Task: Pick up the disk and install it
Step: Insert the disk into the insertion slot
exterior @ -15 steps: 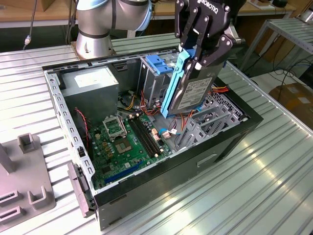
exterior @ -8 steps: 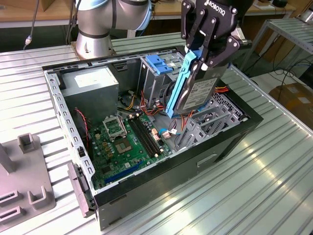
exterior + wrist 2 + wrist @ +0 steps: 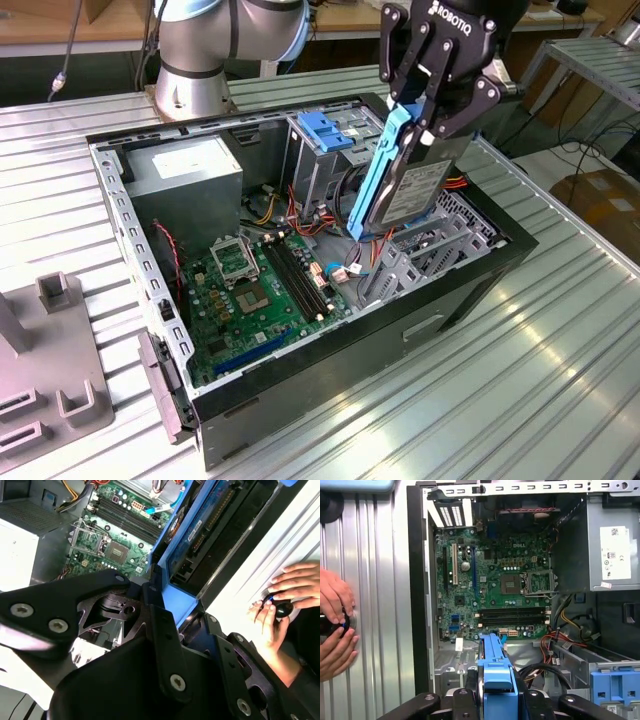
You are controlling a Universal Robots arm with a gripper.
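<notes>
My gripper is shut on the disk, a silver-grey drive with a blue plastic bracket along its edge. I hold the disk on edge and tilted, above the exterior view's right part of the open computer case, just over the drive area beside the metal cage. In the first wrist view the blue bracket stands out from between the black fingers, with the motherboard beyond. In the second wrist view the disk extends away from the fingers.
Inside the case lie the green motherboard, a grey power supply box and a metal cage with a blue handle. A person's hands rest on the ribbed table beside the case. A grey fixture sits at the exterior view's left.
</notes>
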